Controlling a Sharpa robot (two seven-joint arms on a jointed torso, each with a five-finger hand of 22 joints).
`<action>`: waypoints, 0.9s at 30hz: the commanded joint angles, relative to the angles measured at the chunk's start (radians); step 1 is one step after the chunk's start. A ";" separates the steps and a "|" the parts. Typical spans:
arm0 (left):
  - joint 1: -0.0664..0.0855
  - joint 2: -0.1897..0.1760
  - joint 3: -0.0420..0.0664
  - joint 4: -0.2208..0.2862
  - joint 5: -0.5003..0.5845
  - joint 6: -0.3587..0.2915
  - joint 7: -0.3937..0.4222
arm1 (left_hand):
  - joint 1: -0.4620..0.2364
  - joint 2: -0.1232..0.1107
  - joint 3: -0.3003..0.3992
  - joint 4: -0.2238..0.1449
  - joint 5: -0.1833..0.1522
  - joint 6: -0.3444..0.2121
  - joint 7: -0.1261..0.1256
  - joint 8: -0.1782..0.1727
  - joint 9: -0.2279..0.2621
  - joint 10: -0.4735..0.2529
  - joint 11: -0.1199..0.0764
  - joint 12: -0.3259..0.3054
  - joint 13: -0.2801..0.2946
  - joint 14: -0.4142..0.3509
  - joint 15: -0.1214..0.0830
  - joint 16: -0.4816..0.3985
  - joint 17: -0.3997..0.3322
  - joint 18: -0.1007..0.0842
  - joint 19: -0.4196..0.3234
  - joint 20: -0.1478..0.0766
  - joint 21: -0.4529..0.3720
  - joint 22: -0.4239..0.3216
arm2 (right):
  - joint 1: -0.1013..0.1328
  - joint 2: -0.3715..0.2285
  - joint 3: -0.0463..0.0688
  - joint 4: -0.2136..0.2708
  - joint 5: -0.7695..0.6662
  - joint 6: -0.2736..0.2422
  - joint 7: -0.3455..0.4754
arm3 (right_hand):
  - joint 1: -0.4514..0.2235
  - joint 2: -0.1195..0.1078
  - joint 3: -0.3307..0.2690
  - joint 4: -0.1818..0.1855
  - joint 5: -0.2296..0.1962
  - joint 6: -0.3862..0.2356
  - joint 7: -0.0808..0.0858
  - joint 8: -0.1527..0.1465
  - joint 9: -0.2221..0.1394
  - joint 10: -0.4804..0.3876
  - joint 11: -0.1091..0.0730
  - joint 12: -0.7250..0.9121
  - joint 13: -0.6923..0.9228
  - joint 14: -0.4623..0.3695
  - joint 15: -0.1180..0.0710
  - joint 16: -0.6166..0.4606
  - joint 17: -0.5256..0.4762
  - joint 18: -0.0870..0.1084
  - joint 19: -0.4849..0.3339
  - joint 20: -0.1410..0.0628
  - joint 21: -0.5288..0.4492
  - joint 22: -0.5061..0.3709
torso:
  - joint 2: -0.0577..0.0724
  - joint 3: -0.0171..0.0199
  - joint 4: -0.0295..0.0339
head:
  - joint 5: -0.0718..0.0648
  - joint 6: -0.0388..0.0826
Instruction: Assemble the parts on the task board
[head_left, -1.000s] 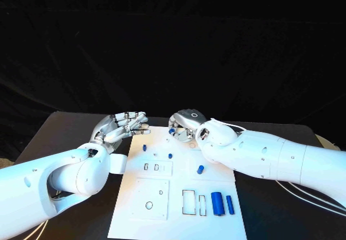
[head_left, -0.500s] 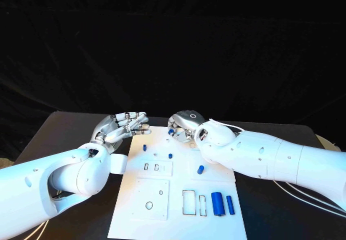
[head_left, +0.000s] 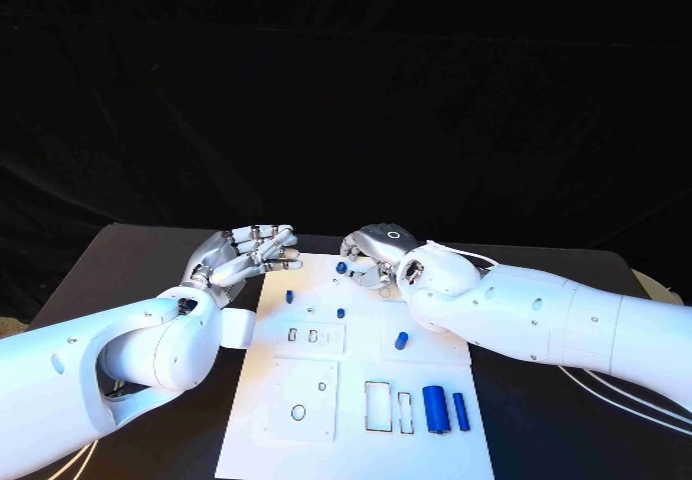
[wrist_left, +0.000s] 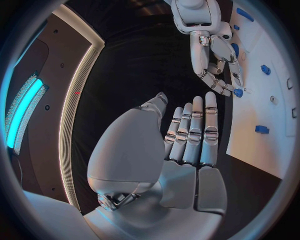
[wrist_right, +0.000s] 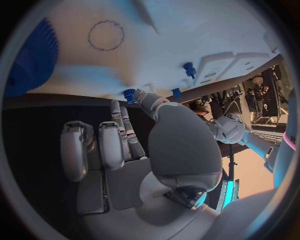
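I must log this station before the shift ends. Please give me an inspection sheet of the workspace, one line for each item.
Surface: black table, bare parts look clean.
Job's things: white task board in the middle; small blue parts on it, among them a peg near the right hand and two cylinders at the near right.
Clutter: nothing seen.
Hands: left hand open beside the board's far left corner; right hand over the far edge, fingers at a blue peg, hold unclear.
Cables: white cables under the right arm.
Surroundings: black backdrop.
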 joint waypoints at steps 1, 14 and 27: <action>0.002 -0.001 0.001 0.002 -0.003 0.021 0.007 | -0.004 -0.005 0.004 0.006 0.003 -0.005 0.013 -0.007 -0.002 -0.001 0.006 -0.007 -0.001 0.004 0.004 -0.006 0.001 0.004 0.007 0.003 -0.004 -0.001 | 0.005 -0.049 0.007 0.052 0.015 -0.021 -0.014 | 0.000 -0.009 -0.011 0.001 0.007 0.012 -0.004 -0.001 0.005 0.005 -0.003 0.008 0.001 0.018 0.002 0.000 0.001 0.002 0.011 0.000 0.004 0.063 | 0.000 0.0013 -0.0018 | 0.001 0.003; 0.002 -0.012 0.001 0.008 -0.003 0.028 0.008 | -0.005 -0.005 0.003 0.007 0.003 -0.006 0.013 -0.007 -0.002 -0.001 0.006 -0.007 -0.001 0.004 0.005 -0.006 0.002 0.004 0.007 0.003 -0.004 -0.002 | 0.040 -0.300 0.032 0.231 0.331 0.011 -0.009 | -0.003 -0.037 -0.088 0.007 0.097 0.025 -0.040 0.005 0.032 0.325 -0.067 0.463 0.325 0.044 -0.050 0.045 0.076 -0.021 0.074 -0.047 0.060 0.160 | -0.008 0.0045 -0.0182 | -0.004 0.009; 0.002 -0.020 0.001 0.007 -0.003 0.033 0.008 | -0.005 -0.006 0.003 0.007 0.003 -0.005 0.012 -0.007 -0.002 0.000 0.006 -0.008 -0.001 0.003 0.005 -0.007 0.002 0.004 0.007 0.003 -0.005 -0.002 | 0.035 -0.356 0.028 0.210 0.337 0.132 -0.055 | 0.014 0.006 -0.252 0.104 0.091 -0.082 -0.016 0.096 0.122 0.419 -0.035 1.376 1.216 0.085 -0.021 0.150 0.301 -0.046 0.137 -0.022 0.120 0.263 | -0.006 0.0081 -0.0213 | -0.001 0.007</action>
